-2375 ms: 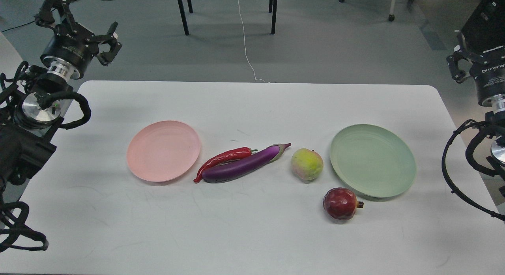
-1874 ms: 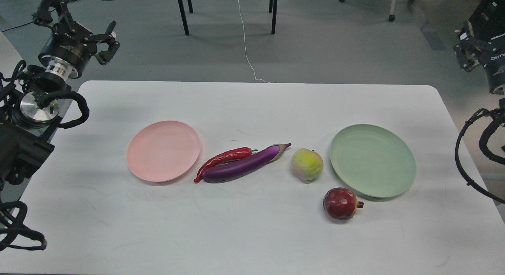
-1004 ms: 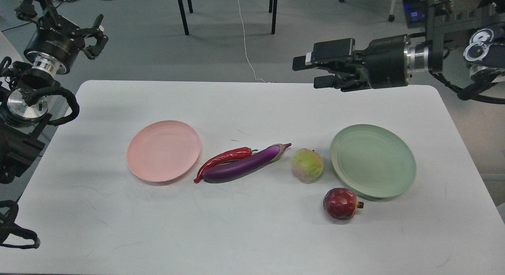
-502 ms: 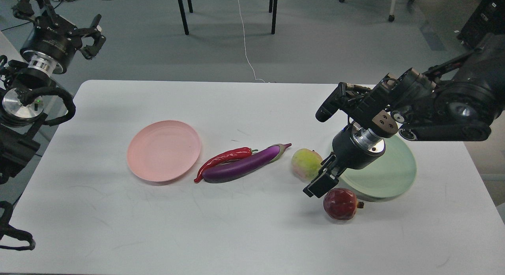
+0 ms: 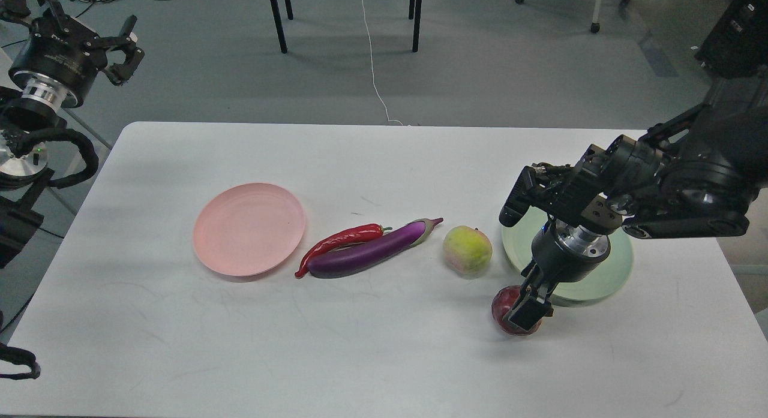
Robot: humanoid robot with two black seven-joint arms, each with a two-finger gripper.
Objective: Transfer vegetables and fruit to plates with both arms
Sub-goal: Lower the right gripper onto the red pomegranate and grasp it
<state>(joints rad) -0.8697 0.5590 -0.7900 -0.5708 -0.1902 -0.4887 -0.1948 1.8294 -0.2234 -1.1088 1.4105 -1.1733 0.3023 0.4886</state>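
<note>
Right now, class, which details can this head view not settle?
- Pomegranate: mostly hidden by the right pincer; grip cannot be told.
- Green plate: middle covered by the right wrist.
- Left pincer: small, dark; fingers indistinct.
- Both arms: cut off by edges.

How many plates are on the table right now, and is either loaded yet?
2. The pink plate sits left of the chili, bare. The green plate is at right, partly hidden behind the right arm; its visible part is bare.
</note>
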